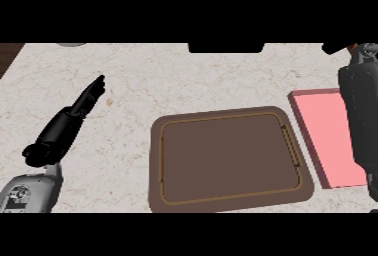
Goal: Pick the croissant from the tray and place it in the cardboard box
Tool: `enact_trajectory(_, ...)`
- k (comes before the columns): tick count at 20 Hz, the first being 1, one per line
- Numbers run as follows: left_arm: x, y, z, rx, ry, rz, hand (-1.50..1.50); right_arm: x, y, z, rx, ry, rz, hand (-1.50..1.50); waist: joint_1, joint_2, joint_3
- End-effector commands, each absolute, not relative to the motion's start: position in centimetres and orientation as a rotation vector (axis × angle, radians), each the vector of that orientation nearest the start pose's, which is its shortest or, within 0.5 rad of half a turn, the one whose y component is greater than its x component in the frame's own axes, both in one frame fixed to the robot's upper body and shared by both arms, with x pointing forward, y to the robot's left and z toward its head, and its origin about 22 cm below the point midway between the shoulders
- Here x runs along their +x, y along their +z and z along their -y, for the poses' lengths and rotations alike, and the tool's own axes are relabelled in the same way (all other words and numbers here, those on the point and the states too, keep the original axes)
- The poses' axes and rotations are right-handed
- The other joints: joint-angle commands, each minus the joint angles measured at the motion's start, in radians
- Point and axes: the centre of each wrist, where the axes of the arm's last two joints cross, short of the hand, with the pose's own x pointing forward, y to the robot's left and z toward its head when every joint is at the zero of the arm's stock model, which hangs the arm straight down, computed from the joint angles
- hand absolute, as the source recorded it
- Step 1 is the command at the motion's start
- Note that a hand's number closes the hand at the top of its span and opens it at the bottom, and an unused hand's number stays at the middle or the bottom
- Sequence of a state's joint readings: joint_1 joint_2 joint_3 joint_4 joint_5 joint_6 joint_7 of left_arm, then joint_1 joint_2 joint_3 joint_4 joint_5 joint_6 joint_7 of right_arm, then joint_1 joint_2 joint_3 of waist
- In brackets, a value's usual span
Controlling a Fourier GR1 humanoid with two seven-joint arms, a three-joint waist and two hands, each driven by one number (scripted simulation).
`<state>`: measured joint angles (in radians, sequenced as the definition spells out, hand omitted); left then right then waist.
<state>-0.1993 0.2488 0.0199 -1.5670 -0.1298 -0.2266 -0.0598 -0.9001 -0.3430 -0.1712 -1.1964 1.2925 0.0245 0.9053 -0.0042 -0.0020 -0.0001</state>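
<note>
The left hand [77,107] is resting over the desk [184,75] at the left with fingers straight and holding nothing; the right hand [362,55] is reaching up the right edge, its fingers too hidden to tell. It is overlapping the pink box [325,135]; the brown tray [225,160] is lying just beside it; the croissant is barely showing by the right hand.

One brown tray [229,159] on the counter [184,75], and one pink box [325,135] just beside it (partly hidden by an arm). Two black hands, one at the left [77,112] and one at the right [362,55]. One croissant, barely showing by the right hand.
</note>
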Motion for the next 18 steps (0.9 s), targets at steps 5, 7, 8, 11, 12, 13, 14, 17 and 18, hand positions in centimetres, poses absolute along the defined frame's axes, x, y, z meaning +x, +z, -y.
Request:
enact_trajectory(5,28.0,5.3,-27.7,0.091,-0.523,1.745,0.00,39.2,19.6,33.4,-1.316,0.310,0.730,1.50,-0.003,0.002,0.000)
enact_trajectory(7,27.8,5.7,-26.4,0.109,-0.521,1.746,0.00,37.8,20.1,34.2,-1.274,0.359,0.713,1.50,-0.010,-0.004,0.000)
enact_trajectory(8,27.9,4.6,-24.9,0.096,-0.515,1.751,0.00,38.2,19.3,33.9,-1.282,0.371,0.688,1.50,-0.003,0.001,0.000)
enact_trajectory(11,28.3,5.7,-25.3,0.121,-0.527,1.737,0.00,36.5,19.1,36.9,-1.172,0.445,0.642,1.50,-0.010,-0.002,0.000)
enact_trajectory(12,29.7,7.8,-27.1,0.116,-0.523,1.738,0.00,36.5,18.4,37.1,-1.165,0.462,0.591,1.50,-0.009,0.000,0.000)
enact_trajectory(13,29.1,6.5,-27.1,0.094,-0.530,1.744,0.00,35.9,18.1,38.6,-1.151,0.433,0.560,1.50,-0.006,0.001,0.000)
enact_trajectory(14,28.5,6.6,-27.3,0.120,-0.534,1.748,0.00,35.8,17.7,37.6,-1.109,0.451,0.544,1.50,-0.003,-0.002,0.000)
enact_trajectory(17,29.8,7.9,-27.4,0.115,-0.530,1.753,0.00,35.0,17.8,39.1,-0.992,0.507,0.654,-1.50,-0.004,0.000,0.000)
enact_trajectory(18,29.7,6.3,-27.3,0.101,-0.523,1.745,0.00,34.9,18.1,39.0,-0.995,0.497,0.725,-1.50,-0.002,0.002,0.000)
